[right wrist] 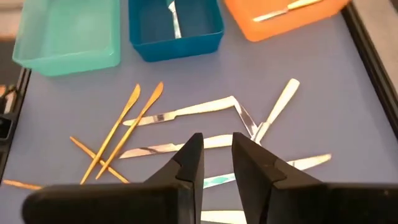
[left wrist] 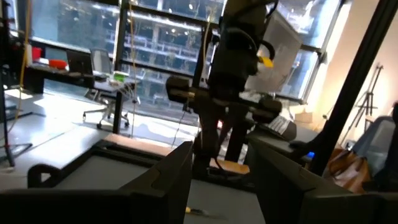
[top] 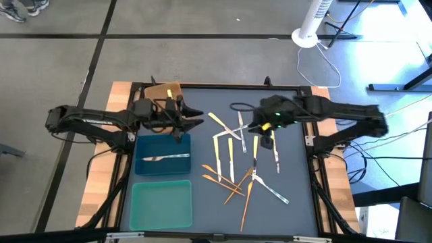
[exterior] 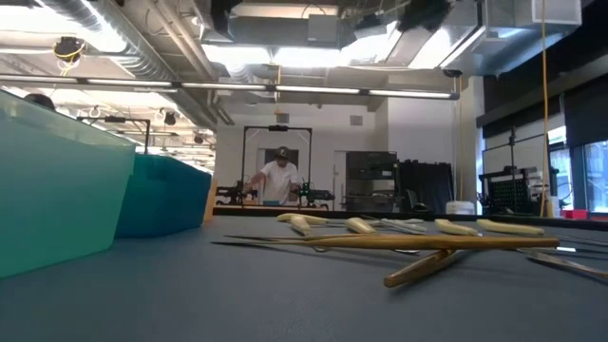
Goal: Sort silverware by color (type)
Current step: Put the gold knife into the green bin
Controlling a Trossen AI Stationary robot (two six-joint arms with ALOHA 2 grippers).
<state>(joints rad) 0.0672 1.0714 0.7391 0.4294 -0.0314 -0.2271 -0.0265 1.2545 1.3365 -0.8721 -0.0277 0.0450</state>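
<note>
The silverware lies scattered flat on the dark mat: yellow-handled pieces, silver-grey ones and orange-gold ones. One silver piece lies in the blue tray, and one yellow-handled piece lies in the orange-brown tray. My right gripper hovers open, with a narrow gap, over the far part of the pile; in its wrist view the right gripper stands above a yellow-handled knife. My left gripper is open in the air at the blue tray's far edge.
The teal tray sits nearest, beside the blue one, and shows large in the low view as the teal tray. A raised black frame rims the mat. A person stands far off in the room.
</note>
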